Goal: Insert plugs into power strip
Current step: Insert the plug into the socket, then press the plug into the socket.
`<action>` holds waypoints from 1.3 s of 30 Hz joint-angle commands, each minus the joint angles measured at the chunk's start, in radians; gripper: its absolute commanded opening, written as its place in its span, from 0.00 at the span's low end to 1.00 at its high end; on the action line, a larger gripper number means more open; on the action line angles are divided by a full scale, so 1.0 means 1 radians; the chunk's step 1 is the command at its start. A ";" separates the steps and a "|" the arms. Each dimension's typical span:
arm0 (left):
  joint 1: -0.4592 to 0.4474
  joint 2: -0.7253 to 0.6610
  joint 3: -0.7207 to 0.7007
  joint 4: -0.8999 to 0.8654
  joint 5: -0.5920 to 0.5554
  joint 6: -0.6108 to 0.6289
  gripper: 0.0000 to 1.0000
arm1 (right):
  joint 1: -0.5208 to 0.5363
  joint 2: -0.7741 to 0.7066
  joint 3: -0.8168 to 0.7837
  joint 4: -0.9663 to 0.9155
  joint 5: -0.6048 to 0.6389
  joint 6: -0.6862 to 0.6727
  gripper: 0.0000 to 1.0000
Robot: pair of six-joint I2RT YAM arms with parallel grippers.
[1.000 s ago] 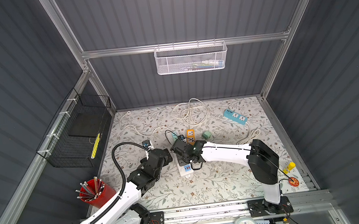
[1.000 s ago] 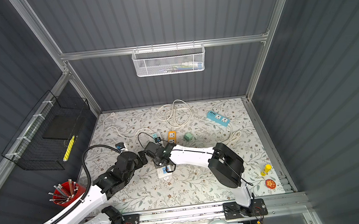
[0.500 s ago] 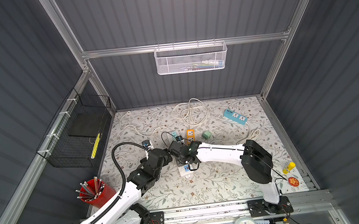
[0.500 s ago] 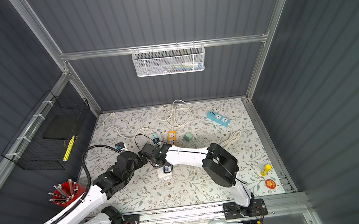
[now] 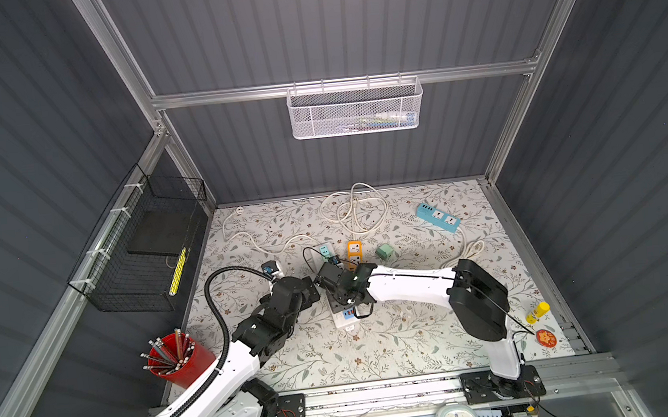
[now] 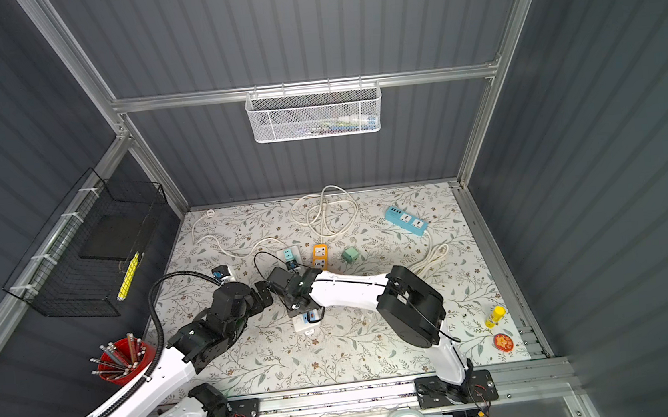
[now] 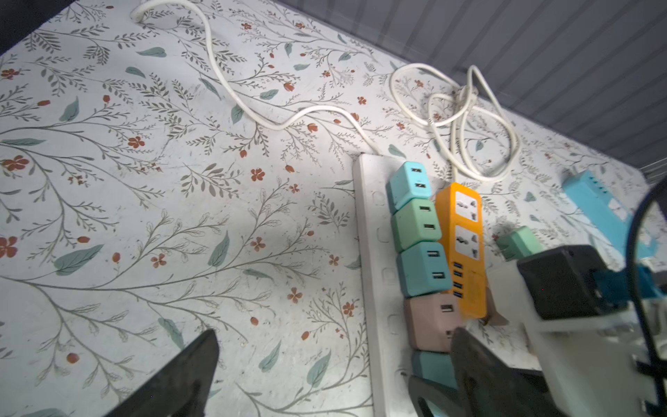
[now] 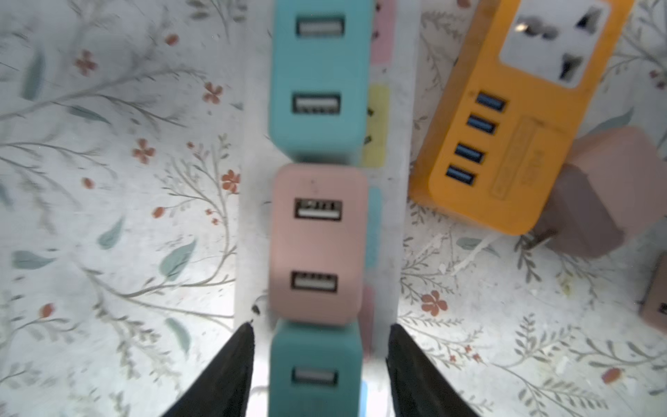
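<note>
The right hand [image 8: 320,330] has opened, letting go of the teal plug [image 8: 314,364].

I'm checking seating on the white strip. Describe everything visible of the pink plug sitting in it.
The pink plug is a rounded, matte pastel plastic cube with two USB ports on its upward face. It sits upright in the white power strip, prongs hidden, fourth from the cord end, set tight between a teal plug and a darker teal plug. The right gripper stands open beside it, fingertips flanking the darker plug, not gripping the pink one.
</note>
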 commanded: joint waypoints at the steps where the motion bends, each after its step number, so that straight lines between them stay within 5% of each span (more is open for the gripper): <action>1: 0.001 -0.033 0.058 -0.038 0.020 -0.012 1.00 | -0.006 -0.090 0.026 -0.011 -0.055 -0.070 0.63; 24: 0.001 0.011 0.137 -0.095 0.058 -0.019 1.00 | -0.070 -0.232 -0.169 0.105 -0.024 -0.105 0.62; 39: 0.001 0.054 0.131 -0.082 0.060 -0.021 1.00 | -0.085 -0.131 -0.264 0.158 -0.049 -0.067 0.59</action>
